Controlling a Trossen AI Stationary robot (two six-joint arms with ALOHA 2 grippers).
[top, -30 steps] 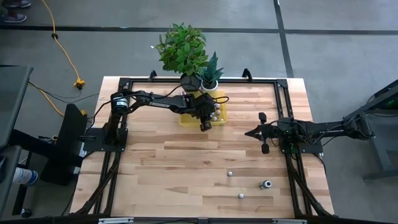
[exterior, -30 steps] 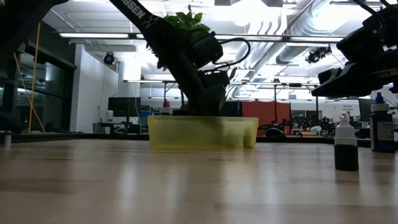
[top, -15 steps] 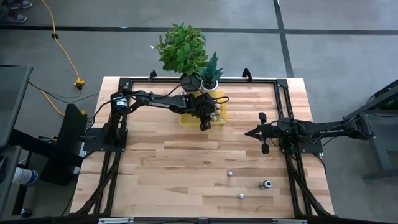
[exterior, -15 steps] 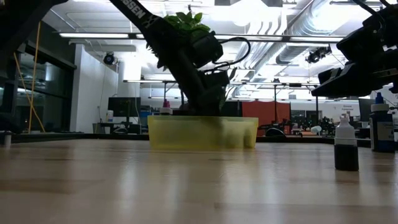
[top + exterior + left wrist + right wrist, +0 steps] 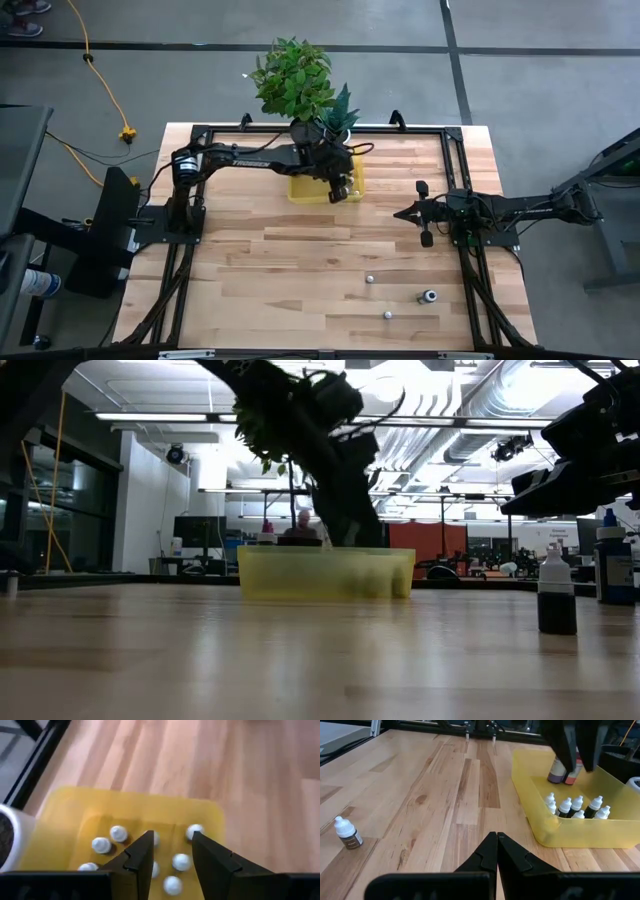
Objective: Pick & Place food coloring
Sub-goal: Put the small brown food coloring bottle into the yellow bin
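— Left jaws?

— Mine are parted and empty; the left gripper (image 5: 170,852) hangs over the yellow tray (image 5: 303,190), white-capped food coloring bottles (image 5: 181,862) standing inside beneath it.

— Right side?

— The right gripper (image 5: 497,840) is clenched on nothing, parked toward three o'clock on the table (image 5: 260,260).

— Anything loose?

— Three bottles (image 5: 369,279) stand near five o'clock, well apart from the tray; plant pots (image 5: 337,136) sit at twelve.
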